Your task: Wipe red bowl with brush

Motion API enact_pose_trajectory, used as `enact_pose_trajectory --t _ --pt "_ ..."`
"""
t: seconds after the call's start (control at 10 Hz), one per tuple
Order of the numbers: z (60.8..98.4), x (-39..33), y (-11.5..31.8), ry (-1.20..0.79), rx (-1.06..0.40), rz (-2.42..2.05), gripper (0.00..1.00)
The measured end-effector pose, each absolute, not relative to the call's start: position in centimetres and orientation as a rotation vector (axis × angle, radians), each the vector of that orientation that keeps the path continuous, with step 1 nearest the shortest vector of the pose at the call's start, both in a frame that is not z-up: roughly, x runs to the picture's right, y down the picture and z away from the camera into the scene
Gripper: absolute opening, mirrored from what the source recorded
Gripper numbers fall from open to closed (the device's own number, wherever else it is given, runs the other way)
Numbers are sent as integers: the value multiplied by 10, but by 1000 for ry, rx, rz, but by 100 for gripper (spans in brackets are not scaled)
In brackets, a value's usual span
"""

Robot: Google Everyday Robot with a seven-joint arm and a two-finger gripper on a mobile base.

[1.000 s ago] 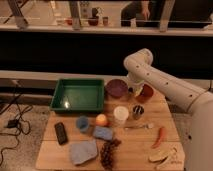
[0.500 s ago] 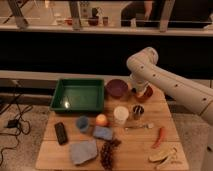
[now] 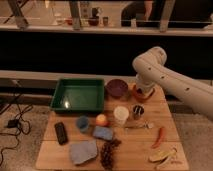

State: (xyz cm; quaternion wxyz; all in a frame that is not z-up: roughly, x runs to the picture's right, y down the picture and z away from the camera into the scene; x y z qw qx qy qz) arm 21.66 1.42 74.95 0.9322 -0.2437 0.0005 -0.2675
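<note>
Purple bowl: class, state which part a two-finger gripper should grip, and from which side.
Probably its front rim, from above: the purple bowl stands upright and open, between the green tray and the red bowl, over which the gripper hangs, shut.

Scene dim overall. I note warm light from above on wooden table [image 3: 125, 152], brightest around centre. Background beyond table near black; top band behind rail brighter, washed out. Pale glare patch on green tray [image 3: 80, 95] floor, front left corner. White arm [image 3: 167, 77] catches light, not overexposed. Gripper [image 3: 142, 91] hangs well above red bowl [image 3: 150, 95], in arm's shade, detail lost. Whole frame soft, blocky; small items smeared. Shadows short, faint.
</note>
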Motion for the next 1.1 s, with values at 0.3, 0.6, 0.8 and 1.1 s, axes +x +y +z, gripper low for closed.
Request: enact_pose_trajectory --t 0.3,0.6,0.8,1.1 --pt "733 229 20 24 -494 -524 0" --pt "728 236 26 32 -499 -511 0" --pt "727 239 31 36 -506 -502 0" --pt "724 249 43 42 -526 -482 0"
